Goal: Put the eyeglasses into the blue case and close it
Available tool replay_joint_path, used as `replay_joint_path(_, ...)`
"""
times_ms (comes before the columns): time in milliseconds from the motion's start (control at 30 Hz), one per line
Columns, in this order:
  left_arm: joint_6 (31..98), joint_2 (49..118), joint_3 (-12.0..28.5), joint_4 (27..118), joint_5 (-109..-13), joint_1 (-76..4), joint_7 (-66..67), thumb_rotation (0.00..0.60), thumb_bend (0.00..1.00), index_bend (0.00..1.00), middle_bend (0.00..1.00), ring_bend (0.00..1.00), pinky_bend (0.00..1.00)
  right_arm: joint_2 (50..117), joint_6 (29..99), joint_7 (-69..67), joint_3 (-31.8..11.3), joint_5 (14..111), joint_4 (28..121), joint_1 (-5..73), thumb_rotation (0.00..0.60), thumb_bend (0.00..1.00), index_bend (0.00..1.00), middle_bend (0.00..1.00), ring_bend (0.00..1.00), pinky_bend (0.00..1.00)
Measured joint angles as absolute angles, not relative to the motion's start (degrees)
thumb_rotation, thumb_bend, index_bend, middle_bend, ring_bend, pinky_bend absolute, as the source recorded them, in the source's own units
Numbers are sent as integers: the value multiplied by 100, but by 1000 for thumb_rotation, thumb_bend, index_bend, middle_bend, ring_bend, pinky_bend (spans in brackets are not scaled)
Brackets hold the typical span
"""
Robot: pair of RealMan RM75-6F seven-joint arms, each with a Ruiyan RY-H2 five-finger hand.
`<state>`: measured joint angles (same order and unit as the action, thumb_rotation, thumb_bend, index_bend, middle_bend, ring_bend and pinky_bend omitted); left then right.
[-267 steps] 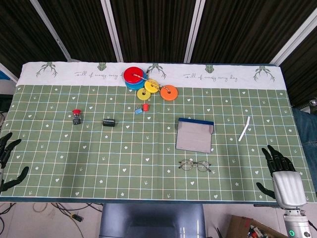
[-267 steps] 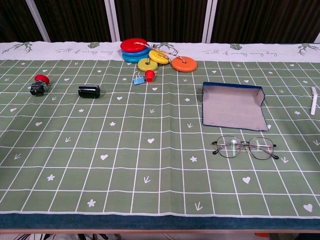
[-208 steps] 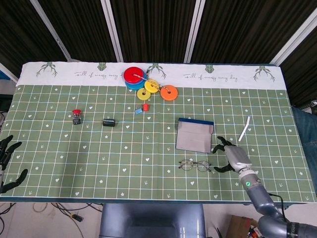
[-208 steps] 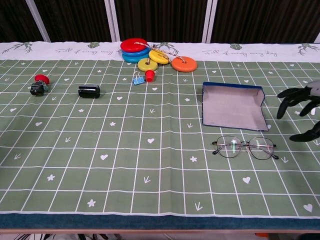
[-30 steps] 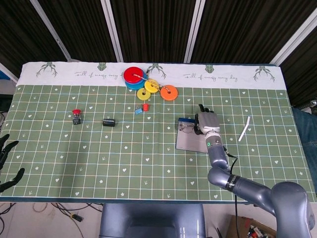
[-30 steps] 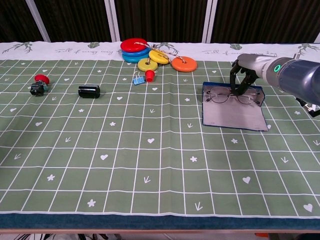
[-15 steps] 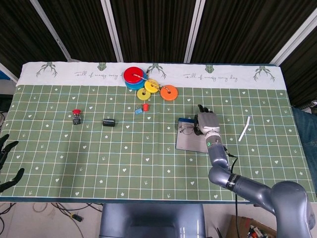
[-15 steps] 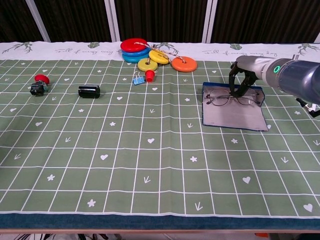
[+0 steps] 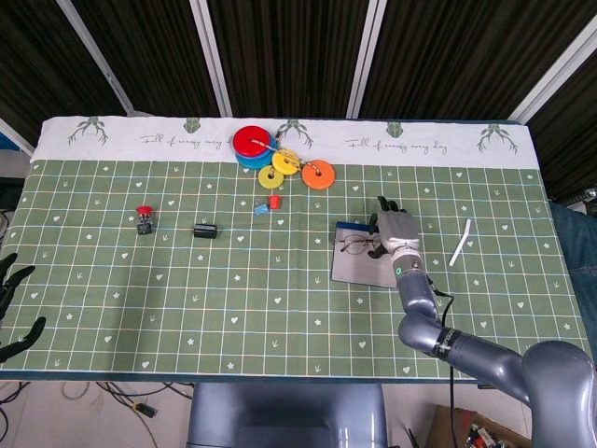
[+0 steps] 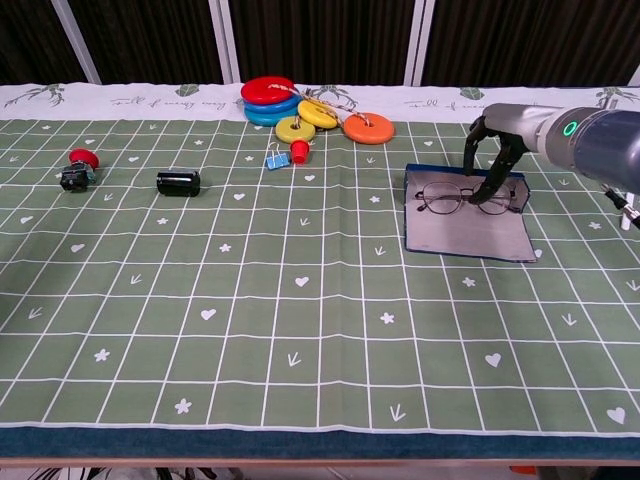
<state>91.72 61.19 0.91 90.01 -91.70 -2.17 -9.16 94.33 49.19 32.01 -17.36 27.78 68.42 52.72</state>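
Already the eyeglasses (image 10: 462, 199) lay in the open blue case (image 10: 468, 223), near its back wall, with my right hand (image 10: 492, 158) poised over them, fingertips at the bridge; whether I pinched it, I couldn't tell. My left hand (image 9: 13, 308) idled spread at the table edge. Lifting carelessly risked snagging the frame and dragging it out before closing.

My head camera looks steeply down on the green-checked desk (image 9: 187, 280); my chest camera views that desk low from its front edge.

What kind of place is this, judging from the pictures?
Probably a robot test bench, not a home: a table under a green printed cloth, unrelated small items like toy rings and eyeglasses, and dark slatted panels behind.
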Motion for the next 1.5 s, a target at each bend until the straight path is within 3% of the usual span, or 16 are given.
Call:
replay_joint_path(133, 9176, 6122, 87, 9003, -9183, -217, -910, 600, 308, 140, 0, 0, 0, 9258, 5345, 2928, -1723, 3293, 7451, 5053, 600, 330, 188, 248, 326, 265)
replay_joint_path(300, 9172, 6125, 82, 9007, -9187, -216, -909, 600, 308, 140, 0, 0, 0, 9007, 5895, 2723, -1531, 4012, 8313, 4713, 600, 514, 188, 521, 640, 719)
replay_joint_path(400, 9178, 6124, 77, 9009, -9199, -214, -913, 600, 308, 140, 0, 0, 0, 8859, 6168, 2679, -1317, 4362, 8766, 4506, 600, 568, 188, 702, 837, 905)
replay_joint_path(500, 9177, 6124, 71, 9011, -9205, -212, -911, 600, 308, 140, 0, 0, 0, 8771, 6190, 2720, -1167, 4402, 8966, 4424, 600, 614, 188, 814, 936, 988)
replay_joint_path(767, 9162, 6114, 77, 9009, -9187, -216, -931, 600, 308, 143, 0, 0, 0, 8738, 5708, 3170, -1036, 3680, 8935, 4560, 600, 681, 188, 863, 978, 1000)
replay_joint_path(1500, 9125, 6085, 75, 9020, -9164, -223, -920, 600, 308, 151, 0, 0, 0, 8966, 5455, 3493, -968, 2910, 8419, 4786, 600, 682, 188, 863, 977, 1000)
